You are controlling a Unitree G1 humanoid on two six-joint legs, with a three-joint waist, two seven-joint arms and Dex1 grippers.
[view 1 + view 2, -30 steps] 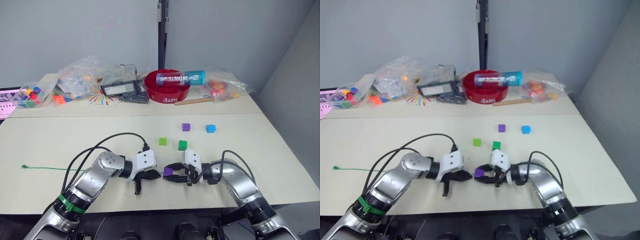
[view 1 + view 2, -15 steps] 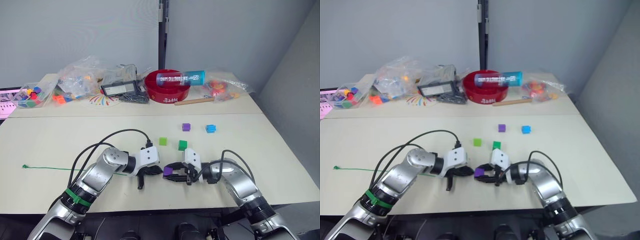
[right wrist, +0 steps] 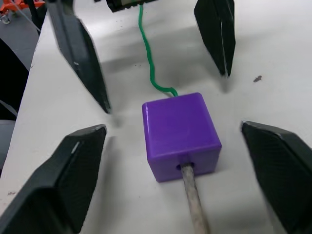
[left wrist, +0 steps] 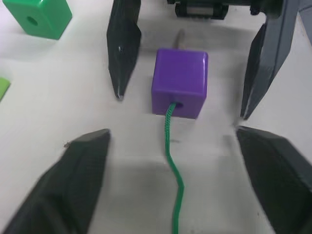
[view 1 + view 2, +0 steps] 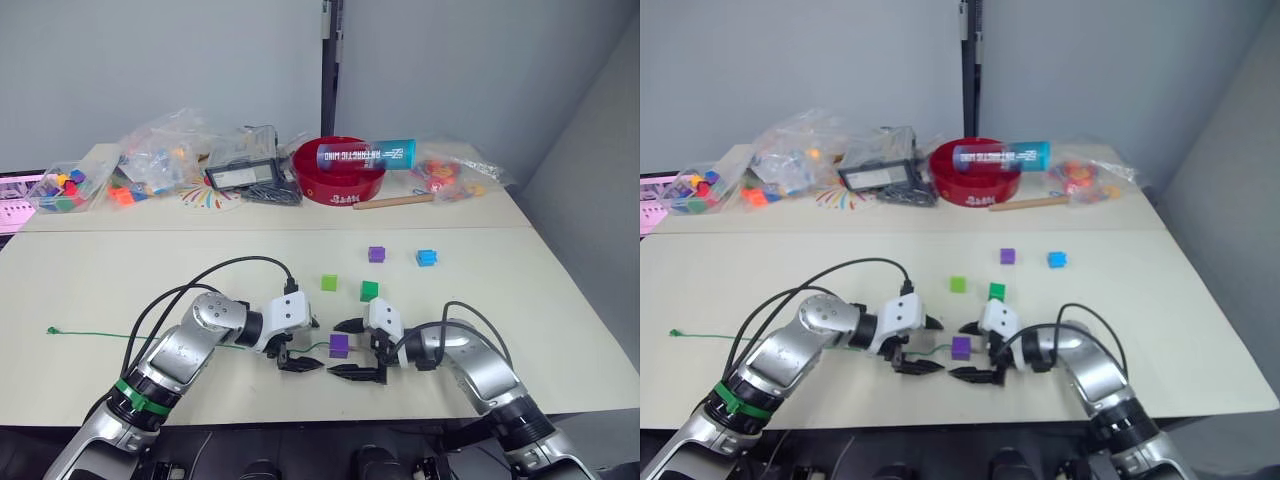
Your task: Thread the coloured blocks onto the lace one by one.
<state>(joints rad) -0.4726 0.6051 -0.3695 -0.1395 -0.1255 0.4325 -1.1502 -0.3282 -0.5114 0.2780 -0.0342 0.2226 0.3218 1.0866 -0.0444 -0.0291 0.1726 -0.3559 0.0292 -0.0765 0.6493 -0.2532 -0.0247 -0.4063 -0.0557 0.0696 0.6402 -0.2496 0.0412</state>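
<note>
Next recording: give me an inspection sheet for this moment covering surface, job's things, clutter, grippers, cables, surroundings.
Surface: pale table, front half mostly bare.
Job's things: purple cube sits on the table between both grippers with the green lace entering one side and its pale tip out the other. Loose behind it: light green cube, darker green cube, second purple cube, blue cube.
Clutter: along the far edge, red bowl with a tube across it, plastic bags of toy pieces, wooden stick.
Grippers: left gripper and right gripper both open, flanking the threaded cube.
Cables: black cables loop over both arms.
Surroundings: grey walls.
</note>
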